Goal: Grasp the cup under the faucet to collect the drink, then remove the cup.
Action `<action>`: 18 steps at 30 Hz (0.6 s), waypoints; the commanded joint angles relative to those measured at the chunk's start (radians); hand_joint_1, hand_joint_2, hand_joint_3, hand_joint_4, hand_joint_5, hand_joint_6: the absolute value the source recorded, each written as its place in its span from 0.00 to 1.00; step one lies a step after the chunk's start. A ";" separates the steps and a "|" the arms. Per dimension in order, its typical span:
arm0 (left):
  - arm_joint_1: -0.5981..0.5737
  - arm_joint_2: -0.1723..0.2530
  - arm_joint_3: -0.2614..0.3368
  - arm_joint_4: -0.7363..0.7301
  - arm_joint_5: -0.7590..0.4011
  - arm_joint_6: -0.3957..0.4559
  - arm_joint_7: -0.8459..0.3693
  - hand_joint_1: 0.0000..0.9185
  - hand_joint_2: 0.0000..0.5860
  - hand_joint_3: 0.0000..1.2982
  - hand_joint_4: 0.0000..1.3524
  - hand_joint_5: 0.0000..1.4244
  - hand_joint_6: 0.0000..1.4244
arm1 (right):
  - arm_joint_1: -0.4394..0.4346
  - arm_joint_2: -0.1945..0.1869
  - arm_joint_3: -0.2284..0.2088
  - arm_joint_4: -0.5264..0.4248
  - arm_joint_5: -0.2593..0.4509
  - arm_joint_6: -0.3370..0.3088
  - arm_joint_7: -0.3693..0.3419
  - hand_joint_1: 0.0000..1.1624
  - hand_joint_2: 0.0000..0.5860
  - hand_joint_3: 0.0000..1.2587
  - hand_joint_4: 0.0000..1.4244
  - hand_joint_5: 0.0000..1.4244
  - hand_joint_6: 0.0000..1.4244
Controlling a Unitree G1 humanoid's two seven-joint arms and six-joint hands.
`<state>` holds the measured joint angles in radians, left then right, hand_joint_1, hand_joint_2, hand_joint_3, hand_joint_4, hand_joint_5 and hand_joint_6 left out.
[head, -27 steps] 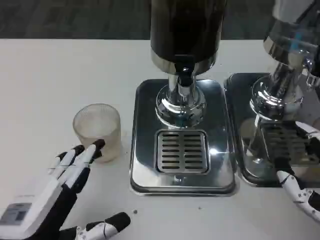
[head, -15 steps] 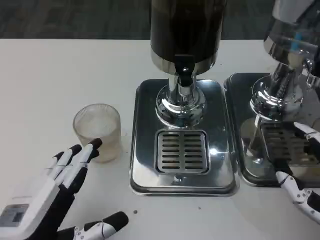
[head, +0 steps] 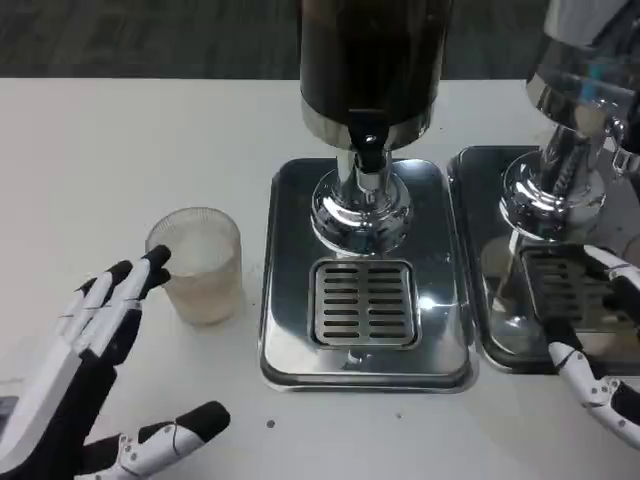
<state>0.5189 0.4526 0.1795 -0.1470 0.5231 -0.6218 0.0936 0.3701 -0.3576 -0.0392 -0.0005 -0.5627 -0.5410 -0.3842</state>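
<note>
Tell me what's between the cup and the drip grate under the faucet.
In the head view, bare white table, then the drip tray's shiny rim, separate the cup from the grate.

You've got a 2nd dispenser (head: pixel 575 120) at right w/ its own drip tray (head: pixel 490 300) just beside the center one, all on the white table (head: pixel 120 150); dark floor (head: pixel 150 40) beyond.

The left hand (head: pixel 90 380) is spread wide, holding nothing; the right hand (head: pixel 600 340) likewise has its fingers apart.
</note>
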 commanded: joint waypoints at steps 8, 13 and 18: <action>-0.136 0.024 0.057 0.126 -0.077 -0.032 0.027 0.00 0.10 0.00 0.00 0.00 0.00 | 0.024 0.044 0.006 -0.049 -0.031 0.029 -0.003 0.32 0.67 0.22 0.18 0.20 0.30; -0.217 0.035 0.061 0.207 -0.095 -0.012 0.022 0.00 0.09 0.00 0.00 0.00 0.00 | 0.017 0.046 0.008 -0.052 -0.031 0.032 0.002 0.32 0.67 0.22 0.19 0.21 0.31; -0.307 0.053 0.045 0.318 -0.114 -0.001 0.009 0.00 0.07 0.00 0.00 0.00 0.01 | 0.004 0.046 0.012 -0.049 -0.029 0.035 0.007 0.32 0.67 0.22 0.19 0.21 0.31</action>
<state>0.2503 0.4857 0.2324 0.1178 0.4209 -0.6329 0.1067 0.3837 -0.3162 -0.0302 -0.0442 -0.5928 -0.5115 -0.3836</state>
